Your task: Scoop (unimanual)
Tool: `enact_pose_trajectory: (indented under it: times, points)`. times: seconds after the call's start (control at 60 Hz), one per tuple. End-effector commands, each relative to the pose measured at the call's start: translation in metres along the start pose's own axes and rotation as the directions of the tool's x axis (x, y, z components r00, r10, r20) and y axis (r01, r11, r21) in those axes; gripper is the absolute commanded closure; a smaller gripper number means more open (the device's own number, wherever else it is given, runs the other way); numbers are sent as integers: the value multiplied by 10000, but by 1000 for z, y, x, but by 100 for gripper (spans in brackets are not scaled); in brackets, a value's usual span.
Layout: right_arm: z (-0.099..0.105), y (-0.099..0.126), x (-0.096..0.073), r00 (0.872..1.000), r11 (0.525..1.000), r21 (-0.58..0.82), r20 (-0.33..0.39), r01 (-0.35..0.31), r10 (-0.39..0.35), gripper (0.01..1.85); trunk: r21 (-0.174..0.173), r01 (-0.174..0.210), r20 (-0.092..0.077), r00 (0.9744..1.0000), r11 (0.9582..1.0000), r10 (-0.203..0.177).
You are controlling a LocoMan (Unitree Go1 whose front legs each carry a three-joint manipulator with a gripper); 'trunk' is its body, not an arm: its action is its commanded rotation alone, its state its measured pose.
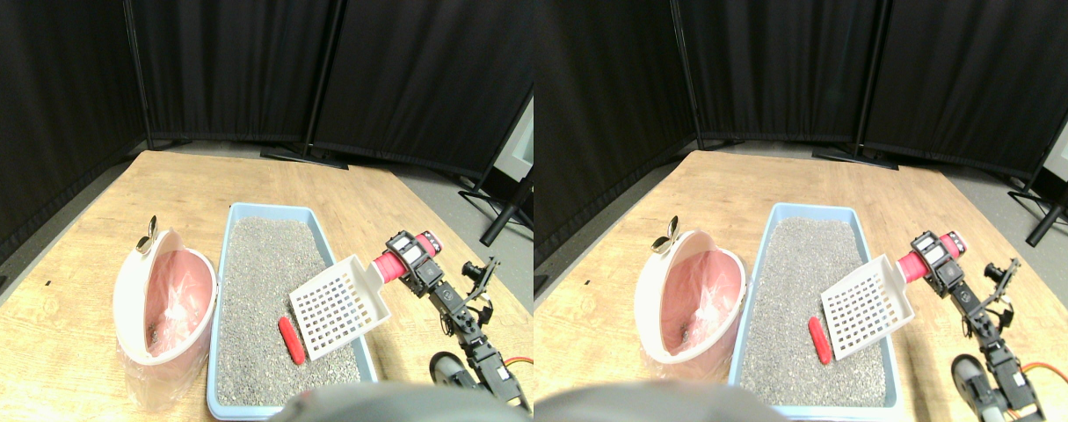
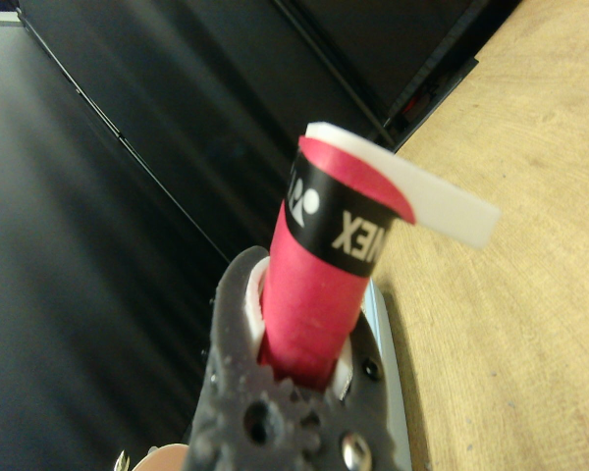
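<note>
Currently, the right gripper (image 1: pixel 408 257) clamps the red-wrapped handle (image 2: pixel 319 294) of the white slotted scoop (image 1: pixel 338 308), whose head hangs tilted above the litter tray's (image 1: pixel 220 352) right rim. A red cylindrical piece (image 1: pixel 291 340) lies on the grey litter (image 1: pixel 265 272) at 8 o'clock from the scoop head. The pink-lined white bin (image 1: pixel 166 294) stands just beside the tray at 9 o'clock.

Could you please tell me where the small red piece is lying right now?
In the stereo pair view, the red piece lies on the grey litter inside the blue tray, near its front, just left of the white slotted scoop.
</note>
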Motion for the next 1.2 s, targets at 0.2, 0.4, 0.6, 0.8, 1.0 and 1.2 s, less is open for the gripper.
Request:
enact_pose_trajectory:
  times: [0.2,0.4,0.6,0.8,1.0,1.2]
  points:
    - [21,-9,6,9987,9961,-787,286,-395,418,181,-488,-323,-35,9995,9983,322]
    - [28,-11,14,9976,9884,-1364,49,-675,688,181,-799,-560,-71,9984,9952,556]
    - [25,-9,19,9903,9637,-2301,-16,-1355,1389,181,-891,-627,-157,9980,9940,616]
    - [16,-4,23,9894,9482,-2857,24,-1386,1454,181,-875,-640,-216,9978,9941,623]
    - [15,-2,22,9901,9391,-3159,-82,-1355,1400,181,-859,-634,-254,9978,9943,614]
    - [14,1,23,9920,9317,-3418,-141,-1230,1258,181,-825,-610,-272,9979,9947,589]
